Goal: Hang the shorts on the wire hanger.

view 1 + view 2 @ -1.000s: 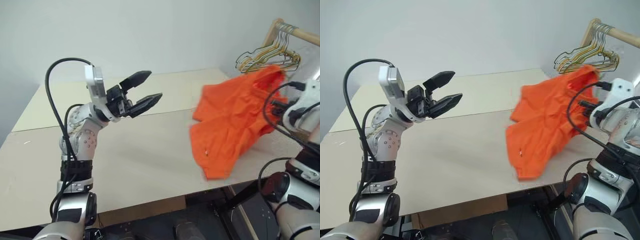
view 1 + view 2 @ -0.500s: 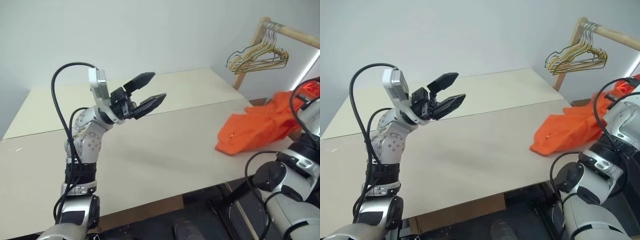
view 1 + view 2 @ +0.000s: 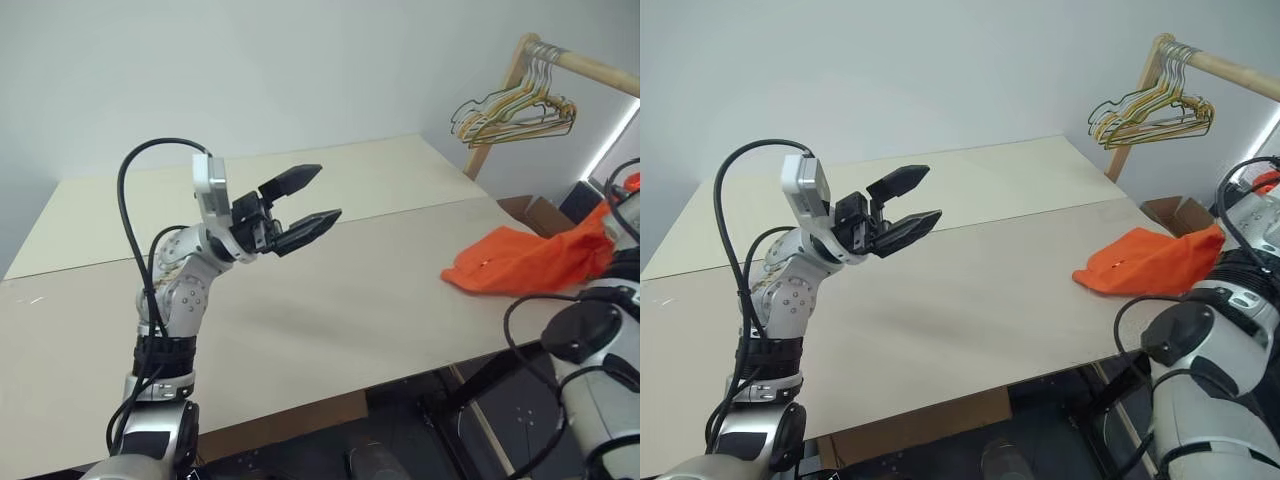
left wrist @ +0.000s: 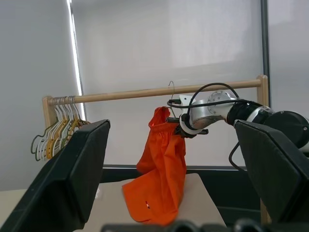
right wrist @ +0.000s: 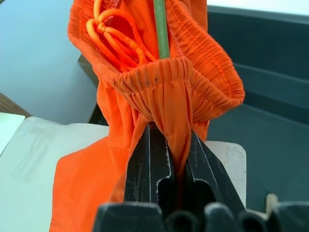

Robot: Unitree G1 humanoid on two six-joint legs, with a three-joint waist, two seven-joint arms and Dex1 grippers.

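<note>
A pale beige table point(image 3: 330, 300) runs under a blank grey wall, with a wooden rail point(image 4: 159, 91) off to my right carrying a bunch of green and yellow hangers point(image 3: 512, 108) at one end. My right gripper point(image 5: 166, 140) is pinched shut on the gathered waistband of the shorts point(image 4: 161, 169), holding them high by the rail so the legs hang down and the hem trails onto the table's far right edge point(image 3: 520, 262); I take that lift as the way to bring the waistband up to hanging height. In the right wrist view a thin green wire point(image 5: 161, 29) runs down inside the waistband, which I read as part of the wire hanger, and in the left wrist view a small hook point(image 4: 171, 89) sits over the rail just above the shorts. The hanger's shoulders are buried in fabric, so I can't tell how much of the garment is actually on it. My left gripper point(image 3: 312, 198) hovers over the middle of the table, fingers spread wide and empty, well apart from the shorts, seemingly parked clear. In the head views the right hand is cut off at the frame edge.
</note>
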